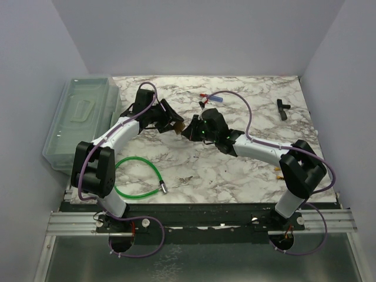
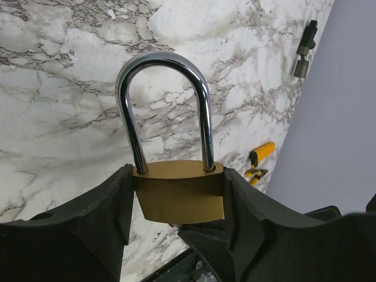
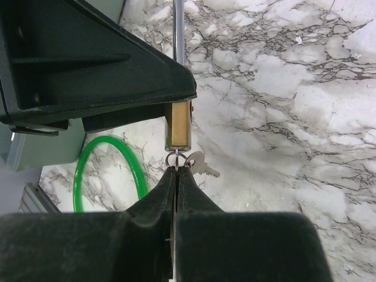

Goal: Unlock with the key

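Observation:
My left gripper (image 1: 172, 121) is shut on the brass body of the small padlock (image 2: 179, 191) and holds it above the table. Both legs of its chrome shackle (image 2: 164, 59) sit in the body. The padlock shows edge-on in the right wrist view (image 3: 178, 124). My right gripper (image 3: 177, 169) is shut on the key (image 3: 176, 157), a thin silvery blade that enters the padlock's underside. A second small key (image 3: 201, 164) hangs loose from the ring beside it. In the top view the two grippers meet at mid-table, the right gripper (image 1: 190, 130) just right of the padlock (image 1: 178, 126).
A green cable loop (image 1: 138, 176) lies near the front left, also in the right wrist view (image 3: 108, 170). A clear lidded bin (image 1: 82, 117) stands at the left edge. A black tool (image 1: 282, 108) lies back right, small yellow pieces (image 1: 277, 171) front right, red and blue bits (image 1: 212, 98) at the back.

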